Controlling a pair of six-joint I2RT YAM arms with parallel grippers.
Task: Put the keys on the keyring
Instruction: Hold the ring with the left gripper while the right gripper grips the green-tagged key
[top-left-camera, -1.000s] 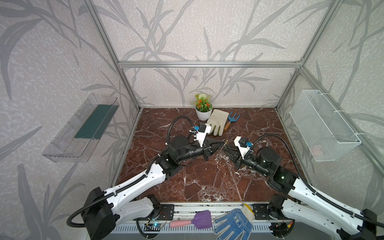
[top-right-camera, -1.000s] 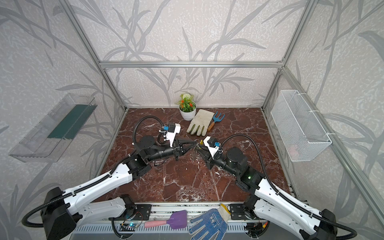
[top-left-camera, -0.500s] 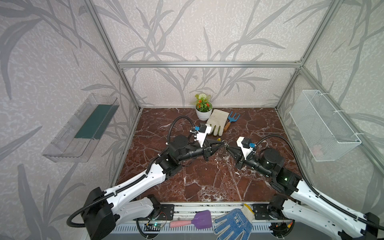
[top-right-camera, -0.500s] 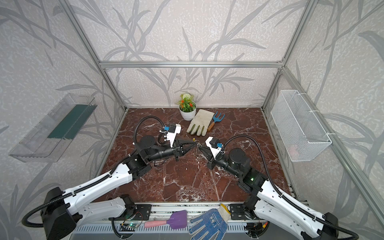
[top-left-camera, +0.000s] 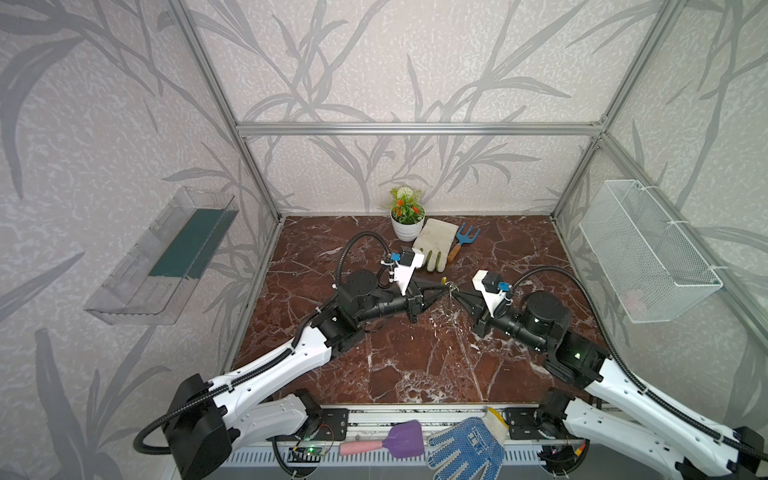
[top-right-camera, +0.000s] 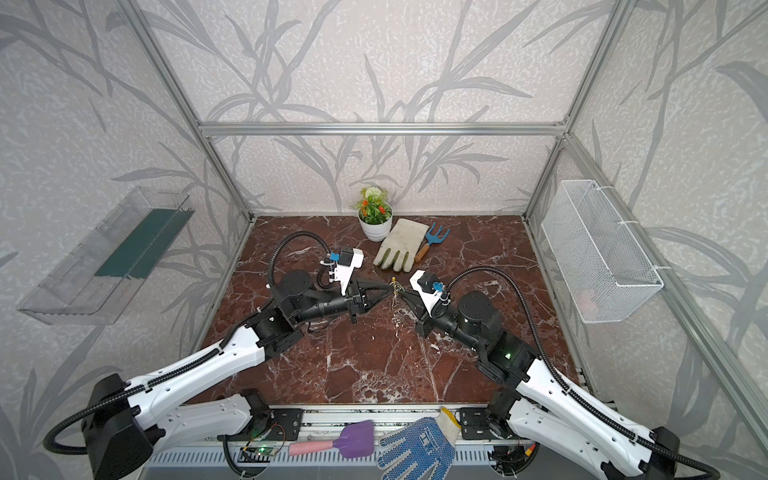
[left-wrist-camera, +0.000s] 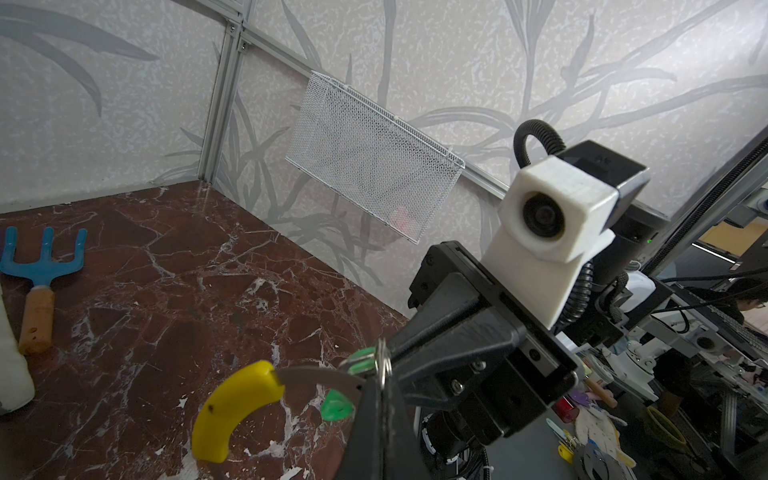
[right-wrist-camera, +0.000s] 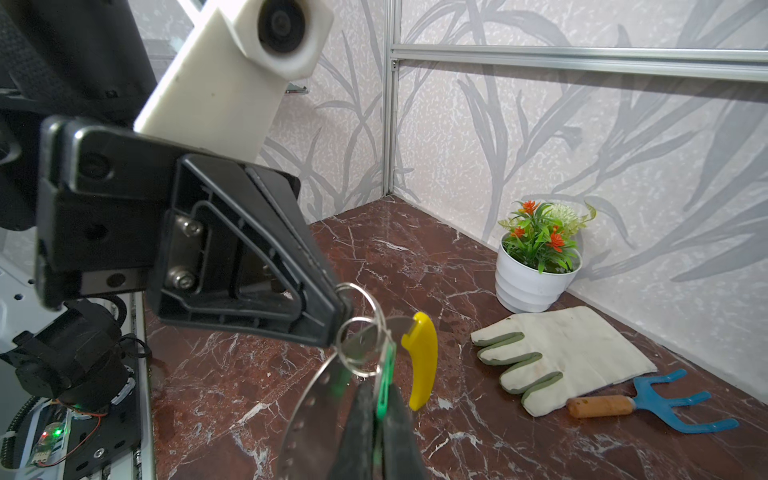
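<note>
A dark red marble tabletop (top-left-camera: 415, 365) with white veins carries several things. A white flower pot (top-left-camera: 406, 227) with a small green, orange-flowered plant stands at its back edge, near the middle. Just beside the pot, to its right, a cream work glove (top-left-camera: 434, 245) lies flat. Beyond the glove lies a blue hand rake (top-left-camera: 461, 244) with a wooden handle.

Above the middle of the dark red marble bench (top-left-camera: 415, 365), the left end effector (top-left-camera: 443, 289) and the right end effector (top-left-camera: 457, 294) meet tip to tip, both closed, at a thin grey metal keyring with a yellow sleeve (top-left-camera: 449, 286). Behind them sit a white flowerpot (top-left-camera: 406, 231), a pale work glove (top-left-camera: 436, 243) and a blue hand rake (top-left-camera: 467, 237).
</note>
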